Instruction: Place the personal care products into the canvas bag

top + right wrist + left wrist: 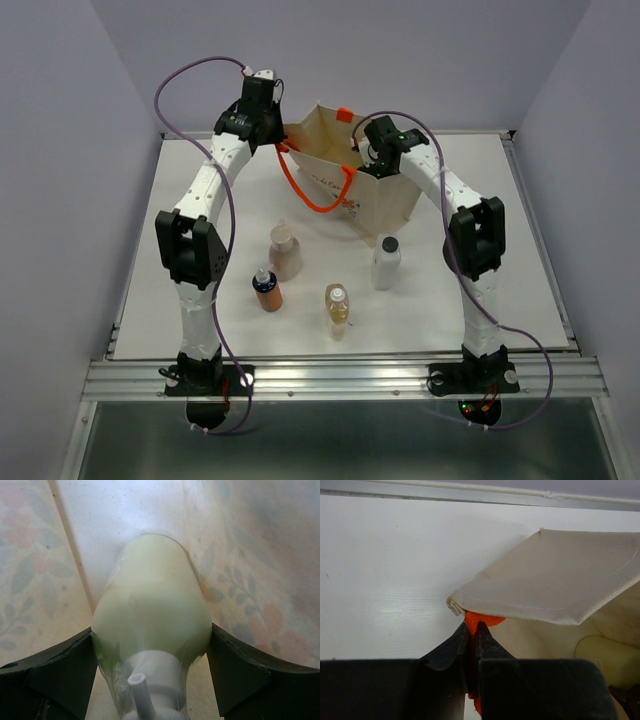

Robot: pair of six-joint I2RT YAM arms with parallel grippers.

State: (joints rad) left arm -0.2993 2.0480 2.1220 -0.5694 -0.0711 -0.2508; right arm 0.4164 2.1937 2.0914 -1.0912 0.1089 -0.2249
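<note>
The beige canvas bag stands at the back of the table, mouth up. My left gripper is shut on an orange tab at the corner of the bag's rim. My right gripper reaches down into the bag and is shut on the round pale yellow-green bottle, one finger on each side. That bottle also shows inside the bag in the left wrist view. On the table in front stand the peach-pink bottle, the orange-brown bottle, the clear amber bottle and the white bottle.
The bag's orange handle loops down over its front left side. Floral-printed bag walls close in around my right gripper. A raised metal rail runs along the table's near edge, and grey walls stand on three sides.
</note>
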